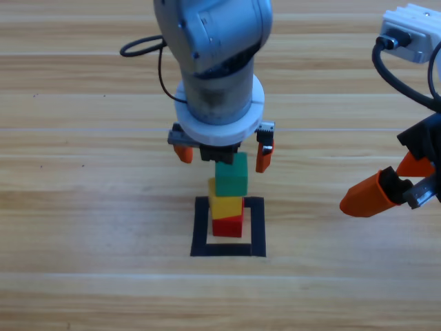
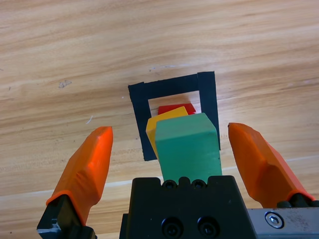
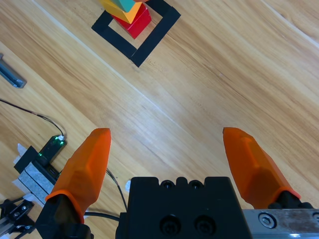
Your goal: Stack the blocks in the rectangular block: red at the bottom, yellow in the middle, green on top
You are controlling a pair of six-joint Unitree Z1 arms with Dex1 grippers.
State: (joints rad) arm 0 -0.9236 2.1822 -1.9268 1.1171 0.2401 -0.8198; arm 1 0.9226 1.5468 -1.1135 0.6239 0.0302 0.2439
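**Inspector A:** Stack first. Small bright-red plain cube (image 1: 228, 225) sits on the wood inside the flat black tape rectangle (image 1: 200, 231), toward the rectangle's far side. Small yellow plain cube (image 1: 224, 205) rests on the red one, turned slightly off its line. Small teal-green plain cube (image 1: 231, 174) sits on top of the yellow, shifted a little toward the tabletop's right edge in the high view.

**Inspector B:** And the left tool (image 1: 223, 156)?

**Inspector A:** Directly over the stack, near the middle of the wooden tabletop (image 1: 83, 207). Jaws spread wide, one on either side of the green cube. The left wrist view shows a clear gap of wood between each orange jaw and the cube, so the tool is released and touches nothing. From that view the green cube (image 2: 188, 148) hides most of the yellow cube (image 2: 160, 122), and only a sliver of the red cube (image 2: 175, 108) shows past it, inside the tape rectangle (image 2: 174, 85).

**Inspector B:** Right tool (image 1: 386, 194)?

**Inspector A:** Waiting close to the tabletop's right edge, well apart from the stack. Its wrist view shows both jaws spread with bare wood between them, likewise released. The stack appears far off at the top of that view, the red cube (image 3: 137, 24) within the tape rectangle (image 3: 149, 42). Thin black cables (image 3: 30, 113) and a small board with a green light (image 3: 52, 145) lie along one edge of the tabletop there.
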